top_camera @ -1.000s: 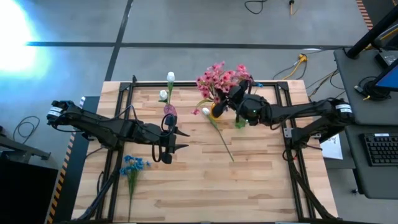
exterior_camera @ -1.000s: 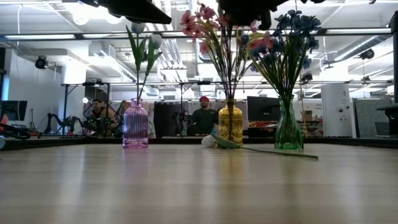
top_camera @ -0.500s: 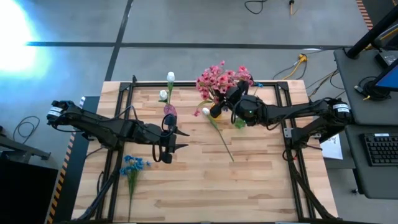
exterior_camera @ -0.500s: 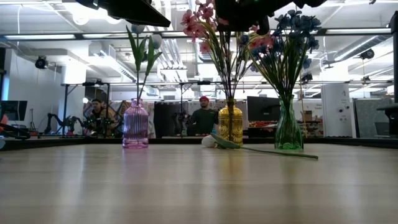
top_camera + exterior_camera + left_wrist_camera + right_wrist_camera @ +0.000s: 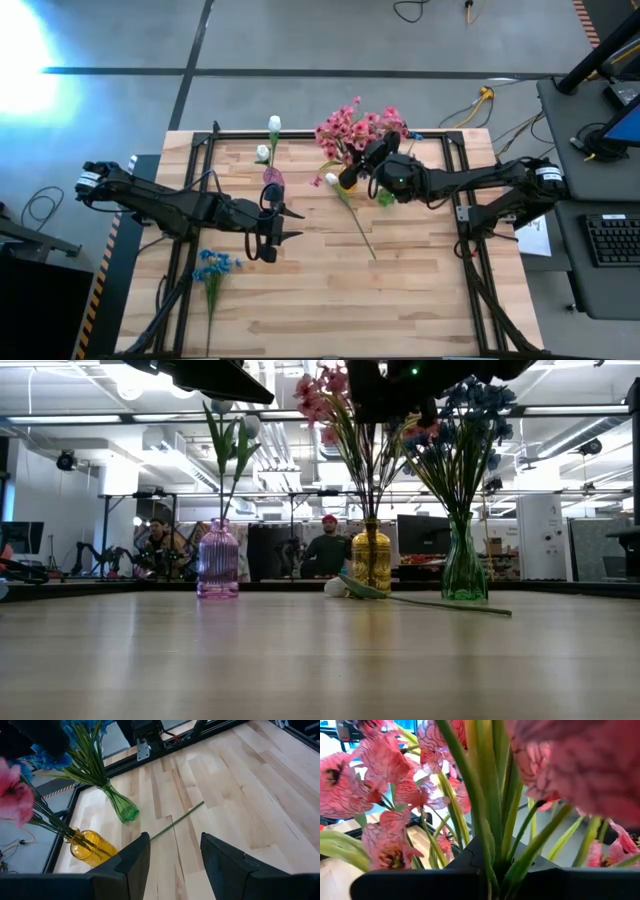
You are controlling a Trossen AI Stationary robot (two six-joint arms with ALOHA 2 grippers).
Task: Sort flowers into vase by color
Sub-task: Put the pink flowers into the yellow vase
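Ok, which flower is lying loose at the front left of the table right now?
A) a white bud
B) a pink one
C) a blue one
C: the blue flower lies flat on the table near the left gripper; the loose white-budded stem lies mid-table.

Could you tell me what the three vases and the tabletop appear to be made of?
Purple vase, yellow vase, green vase: likely tinted glass, translucent and glossy, though clear plastic is possible. Tabletop: light wood planks with visible grain and seams, smooth finish.

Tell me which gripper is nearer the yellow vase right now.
Right. The right gripper is shut on a pink flower right above the yellow vase; the left gripper waits open, well off toward mid-table.
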